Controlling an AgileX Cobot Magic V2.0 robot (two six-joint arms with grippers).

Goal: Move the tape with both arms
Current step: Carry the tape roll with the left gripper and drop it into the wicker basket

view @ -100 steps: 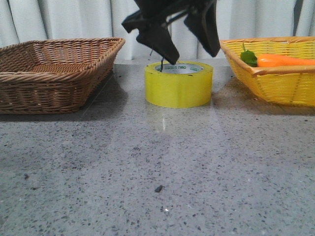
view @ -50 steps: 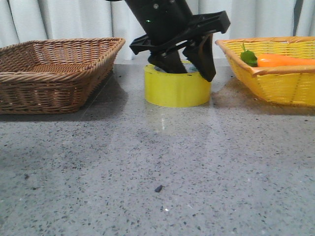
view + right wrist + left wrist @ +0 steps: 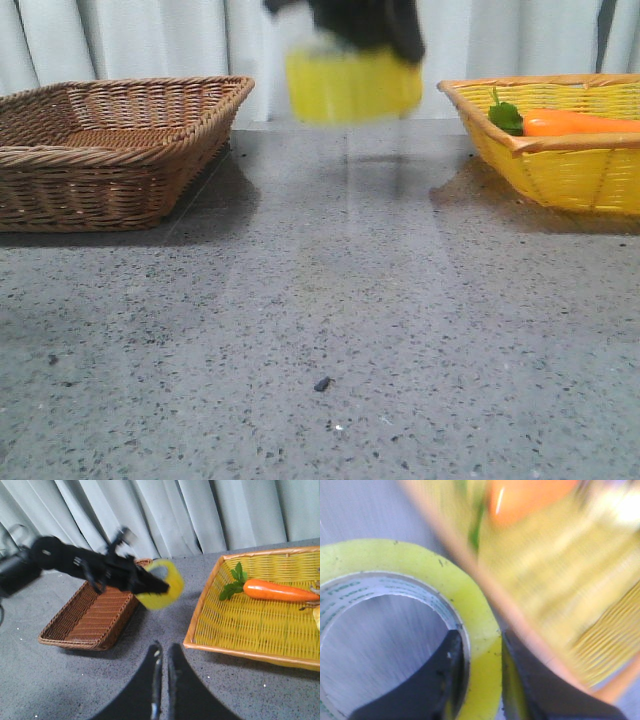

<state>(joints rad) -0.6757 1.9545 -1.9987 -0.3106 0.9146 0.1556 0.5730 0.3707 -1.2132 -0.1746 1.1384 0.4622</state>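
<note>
Tape roll (image 3: 420,575) pinched through its wall by left gripper (image 3: 482,680), airborne.
Rigid, light, slick; right gripper (image 3: 162,680) empty, fingers nearly together.

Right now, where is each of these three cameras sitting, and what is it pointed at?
Front view: low at the table edge, facing forward; shows the left gripper lifting the tape, between the brown basket and the yellow basket.
Left wrist view: on the left arm, staring down its fingers clamped on the tape's wall.
Right wrist view: on the right arm, above the table; the right gripper shows.
All three share the tape and the carrot.
</note>
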